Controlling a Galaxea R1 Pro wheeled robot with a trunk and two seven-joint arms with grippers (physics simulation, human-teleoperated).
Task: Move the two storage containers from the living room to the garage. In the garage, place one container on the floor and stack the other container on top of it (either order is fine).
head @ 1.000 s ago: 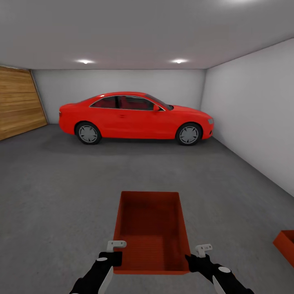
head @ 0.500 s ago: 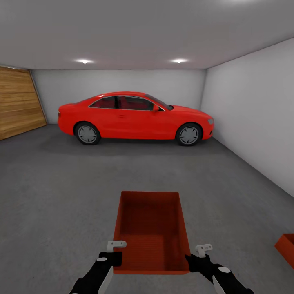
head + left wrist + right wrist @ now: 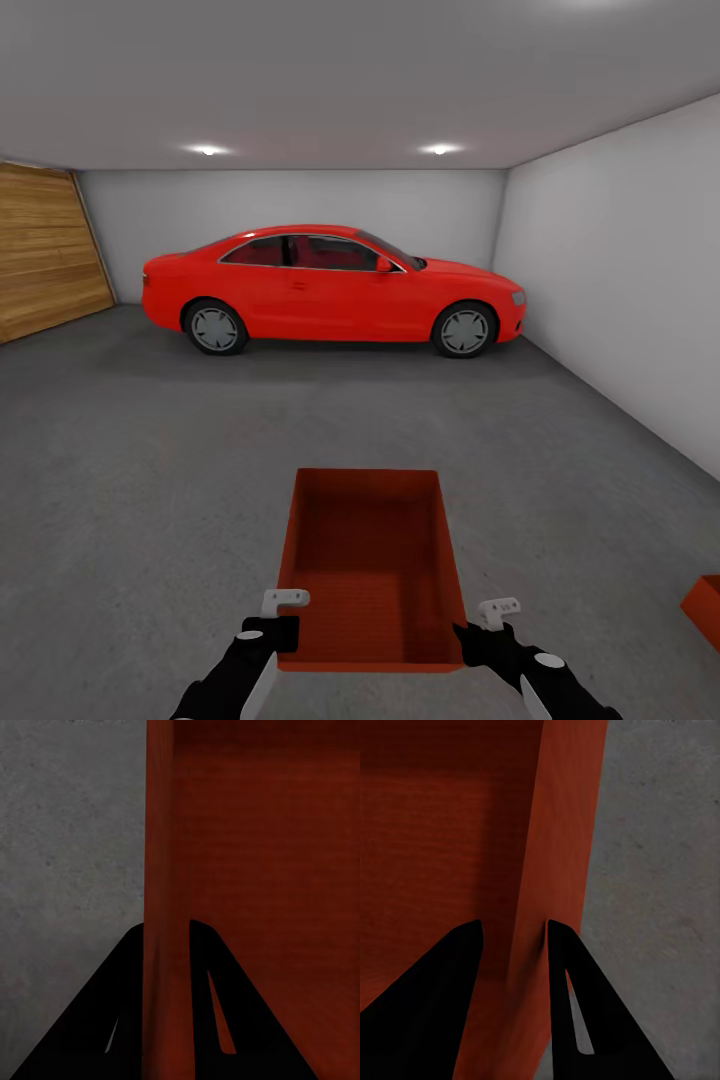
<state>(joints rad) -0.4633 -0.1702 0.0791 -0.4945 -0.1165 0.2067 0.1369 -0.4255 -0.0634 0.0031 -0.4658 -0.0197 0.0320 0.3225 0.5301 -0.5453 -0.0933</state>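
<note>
An orange-red box [image 3: 372,565] is sitting low in the middle of the head view, open at the top, with its long sides running away from the robot. The two arms are holding it at its near corners. The left gripper [image 3: 277,625] is standing at the near left corner, and in the left wrist view its dark fingers [image 3: 210,1005] are lying on both sides of the thin left wall [image 3: 166,870], one inside the box and one outside, pinching that wall. The right gripper [image 3: 480,630] is standing at the near right corner, and its fingers [image 3: 577,1005] are gripping the right wall [image 3: 559,855] in the same way, one on each side of it. The top edges of the box are looking straight and level.

Below and around the box the dark grey concrete floor [image 3: 150,480] is spreading wide. A second box [image 3: 705,605] of the same colour is resting on the floor at the right edge of the head view, well apart from the held one, and only its corner is showing.

Ahead, a red car [image 3: 330,288] is standing sideways near the back wall [image 3: 130,215], well apart from the box, with a large open stretch of floor between them. A wooden-slat door [image 3: 45,250] is closing the left side, and a plain pale wall [image 3: 620,280] is running along the right side.
</note>
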